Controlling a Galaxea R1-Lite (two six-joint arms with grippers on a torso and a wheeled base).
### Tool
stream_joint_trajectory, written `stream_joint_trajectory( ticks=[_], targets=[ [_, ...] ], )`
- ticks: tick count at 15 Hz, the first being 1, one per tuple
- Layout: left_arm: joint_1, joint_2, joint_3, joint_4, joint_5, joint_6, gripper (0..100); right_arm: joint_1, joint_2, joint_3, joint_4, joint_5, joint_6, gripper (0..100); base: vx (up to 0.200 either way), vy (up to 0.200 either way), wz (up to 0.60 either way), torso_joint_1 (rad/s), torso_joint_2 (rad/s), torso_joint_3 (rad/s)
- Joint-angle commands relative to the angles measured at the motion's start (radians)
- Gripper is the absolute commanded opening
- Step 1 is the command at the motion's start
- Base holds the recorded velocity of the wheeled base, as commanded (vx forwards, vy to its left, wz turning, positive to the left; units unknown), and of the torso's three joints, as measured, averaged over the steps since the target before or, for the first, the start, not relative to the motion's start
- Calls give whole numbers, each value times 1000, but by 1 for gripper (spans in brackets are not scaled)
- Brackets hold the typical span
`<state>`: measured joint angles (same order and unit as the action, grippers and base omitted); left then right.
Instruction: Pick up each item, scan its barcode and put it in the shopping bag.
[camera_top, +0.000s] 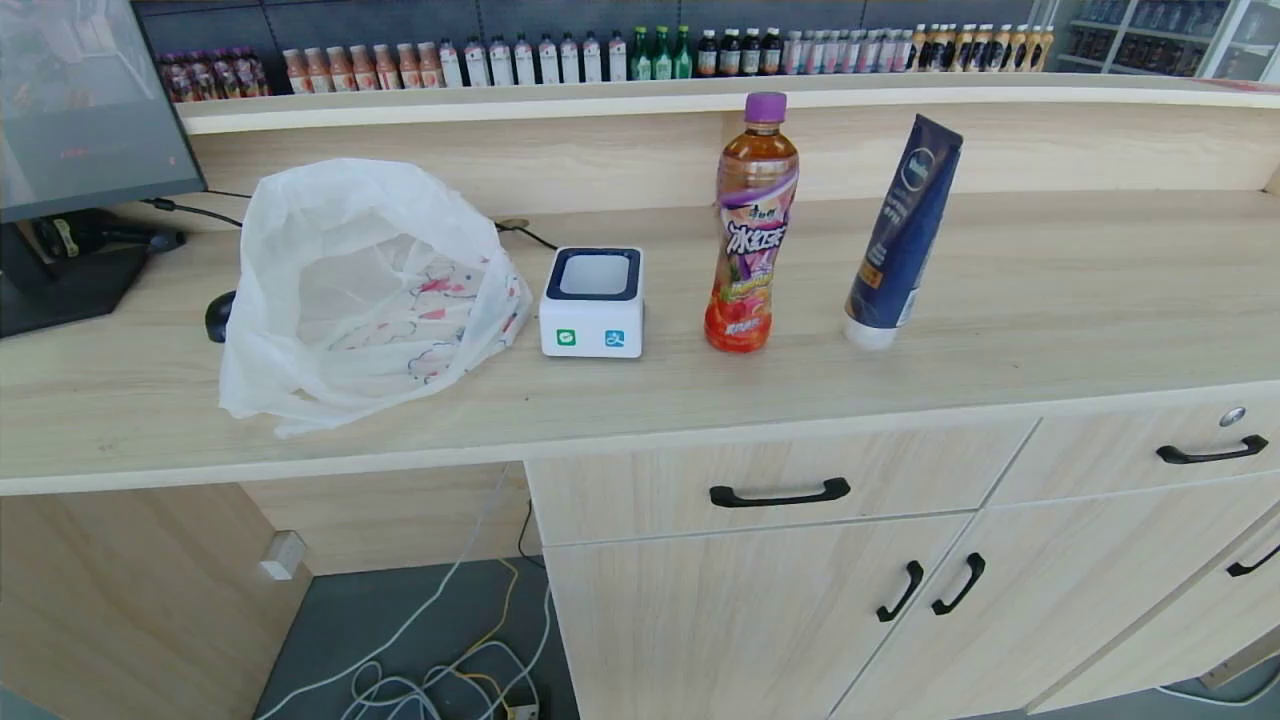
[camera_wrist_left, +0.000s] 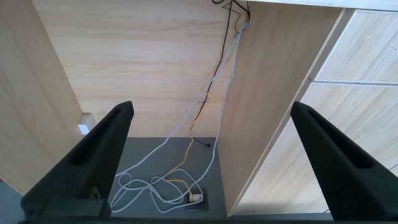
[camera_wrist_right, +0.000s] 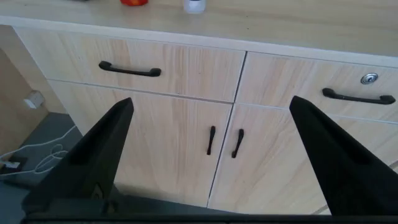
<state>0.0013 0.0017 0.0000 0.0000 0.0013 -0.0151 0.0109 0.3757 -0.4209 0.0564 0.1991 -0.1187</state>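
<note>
On the desk (camera_top: 1050, 300), bottle (camera_top: 750, 230) and tube (camera_top: 900, 240) stand right of the scanner (camera_top: 592, 300), shopping bag (camera_top: 370, 290) left. Left hand (camera_wrist_left: 211, 106) and right hand (camera_wrist_right: 210, 101) hang below, fingers apart. Best grip the bottle mid-body, keeping its barcode exposed.

Worktop (camera_top: 1050, 300): your pale wood counter.
Left: shopping bag (camera_top: 370, 290), scanner (camera_top: 592, 302) just right of it.
Right: bottle (camera_top: 752, 225) upright, tube (camera_top: 900, 235) tilted.
</note>
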Motion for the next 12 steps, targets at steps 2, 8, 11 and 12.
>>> stream_joint_trajectory(
  ticks=[2,8,11,12],
  targets=[
    [0,0,0,0,0,0,100,74,275,-90,-99,29,-81,100,0,0,0,0,0,0],
    [0,0,0,0,0,0,100,351,585,-115,-429,-37,-170,100,0,0,0,0,0,0],
    [0,0,0,0,0,0,100,497,663,-127,-471,-115,-203,100,0,0,0,0,0,0],
    [0,0,0,0,0,0,100,525,681,-130,-481,-139,-203,100,0,0,0,0,0,0]
  ],
)
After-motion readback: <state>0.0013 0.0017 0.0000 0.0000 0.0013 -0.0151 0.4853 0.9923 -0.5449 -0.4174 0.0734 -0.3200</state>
